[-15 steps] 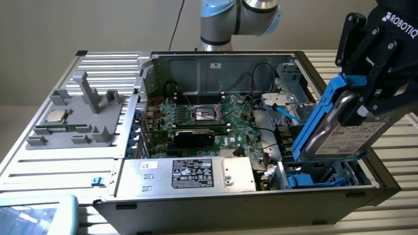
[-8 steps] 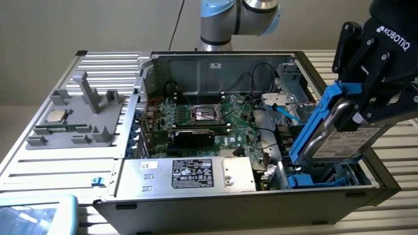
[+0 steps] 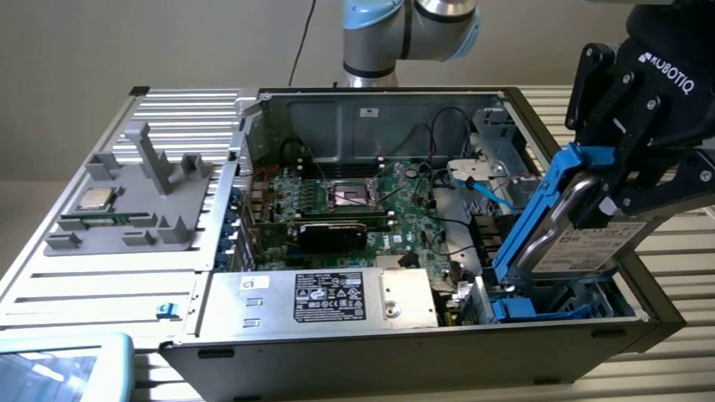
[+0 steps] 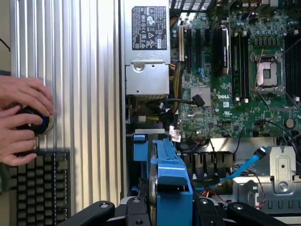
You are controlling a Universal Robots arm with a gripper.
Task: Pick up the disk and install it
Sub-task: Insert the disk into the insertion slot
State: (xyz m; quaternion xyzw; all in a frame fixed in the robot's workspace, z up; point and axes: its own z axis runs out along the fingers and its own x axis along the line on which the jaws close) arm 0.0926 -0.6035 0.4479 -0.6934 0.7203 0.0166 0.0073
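- Since the disk (image 3: pixel 575 247) is off the table and clamped in the gripper (image 3: pixel 612 194), we judge the pick-up half of the task done.
- The gripper's 2 black fingers (image 3: pixel 659 180) are clenched on the disk. They press on the upper part of its blue frame from both sides.
- The disk stands on edge and tilted over the computer case (image 3: pixel 335 356), at the exterior view's right. Its upper end sits in the grip and its lower end slopes down toward the blue bay (image 3: pixel 542 311) in the near corner of the case.
- We cannot tell whether the lower end of the frame touches the bay or hangs just above it.
- The install half looks unfinished to us: the disk is raised and slanted, not lying seated in the bay.
- In the wrist view the disk runs straight out from between the fingers, edge-on, with the bay right beyond its tip.
- The silver power box (image 3: pixel 335 297) lies just beside the bay, and the green circuit board (image 3: pixel 369 209) sits farther inside the case.
- A person's hands (image 4: pixel 23 120) rest on a round knob next to a keyboard (image 4: pixel 37 188), well apart from the disk.
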